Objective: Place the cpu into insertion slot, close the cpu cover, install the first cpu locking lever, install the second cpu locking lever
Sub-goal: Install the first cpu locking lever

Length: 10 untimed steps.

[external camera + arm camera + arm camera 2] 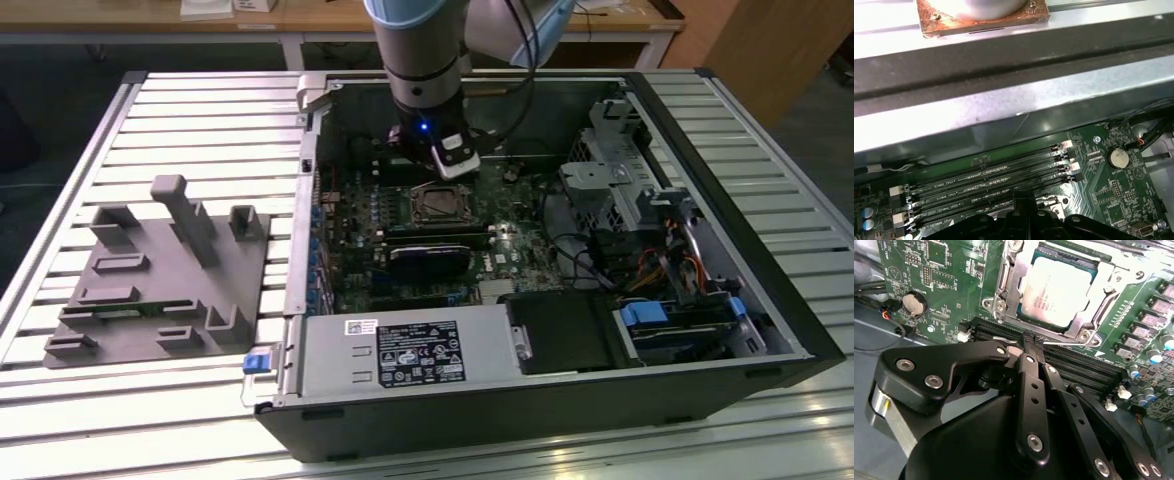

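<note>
Gripper fingers pressed together, tips touching thin silvery locking lever above memory slots. Cpu seated in insertion slot just beyond tips, cpu cover closed over it.

Arm is showing as a silver-grey tube with a light blue cap at the joint. A black cable is hanging alongside it. A blue light is glowing on the black wrist section, with a white-grey block sitting just under it. Gripper is showing matte black linkage bars carrying round silver screws at the pivots. A rounded black housing is sitting behind the bars, and a silvery cylinder with a yellow mark is poking out at its side.
</note>
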Available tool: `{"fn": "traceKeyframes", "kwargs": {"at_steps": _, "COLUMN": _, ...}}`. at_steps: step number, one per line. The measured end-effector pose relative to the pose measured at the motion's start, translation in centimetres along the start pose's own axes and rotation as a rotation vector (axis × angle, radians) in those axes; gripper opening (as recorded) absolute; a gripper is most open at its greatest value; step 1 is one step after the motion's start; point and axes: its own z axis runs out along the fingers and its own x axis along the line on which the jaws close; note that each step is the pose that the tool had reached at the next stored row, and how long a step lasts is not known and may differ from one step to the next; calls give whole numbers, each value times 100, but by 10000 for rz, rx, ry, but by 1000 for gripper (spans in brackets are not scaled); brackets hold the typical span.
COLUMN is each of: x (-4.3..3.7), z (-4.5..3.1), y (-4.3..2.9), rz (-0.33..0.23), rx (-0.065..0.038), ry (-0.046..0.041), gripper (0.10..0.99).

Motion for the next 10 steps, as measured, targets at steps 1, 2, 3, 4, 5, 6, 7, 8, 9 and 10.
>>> {"fn": "traceKeyframes", "kwargs": {"at_steps": 1, "x": 1, "z": 5, "y": 0, "rz": -19, "rx": -10, "ry": -23, "gripper": 106}}
{"fn": "traceKeyframes", "kwargs": {"at_steps": 2, "x": 2, "z": 9, "y": 0, "rz": -45, "rx": -20, "ry": -38, "gripper": 106}}
{"fn": "traceKeyframes", "kwargs": {"at_steps": 3, "x": 2, "z": 13, "y": 0, "rz": -75, "rx": -27, "ry": -39, "gripper": 106}}
{"fn": "traceKeyframes", "kwargs": {"at_steps": 4, "x": 3, "z": 16, "y": 1, "rz": -102, "rx": -29, "ry": -34, "gripper": 106}}
{"fn": "traceKeyframes", "kwargs": {"at_steps": 5, "x": 3, "z": 16, "y": 1, "rz": -105, "rx": -29, "ry": -33, "gripper": 106}}
{"fn": "traceKeyframes", "kwargs": {"at_steps": 6, "x": 4, "z": 16, "y": 1, "rz": -105, "rx": -28, "ry": -32, "gripper": 106}}
{"fn": "traceKeyframes", "kwargs": {"at_steps": 7, "x": 4, "z": 16, "y": 1, "rz": -106, "rx": -29, "ry": -32, "gripper": 106}}
{"fn": "traceKeyframes", "kwargs": {"at_steps": 8, "x": 4, "z": 17, "y": 1, "rz": -124, "rx": -33, "ry": -27, "gripper": 106}}
{"fn": "traceKeyframes", "kwargs": {"at_steps": 9, "x": 4, "z": 18, "y": 1, "rz": -217, "rx": -46, "ry": -4, "gripper": 106}}
{"fn": "traceKeyframes", "kwargs": {"at_steps": 10, "x": 4, "z": 20, "y": 1, "rz": -368, "rx": -68, "ry": 39, "gripper": 106}}
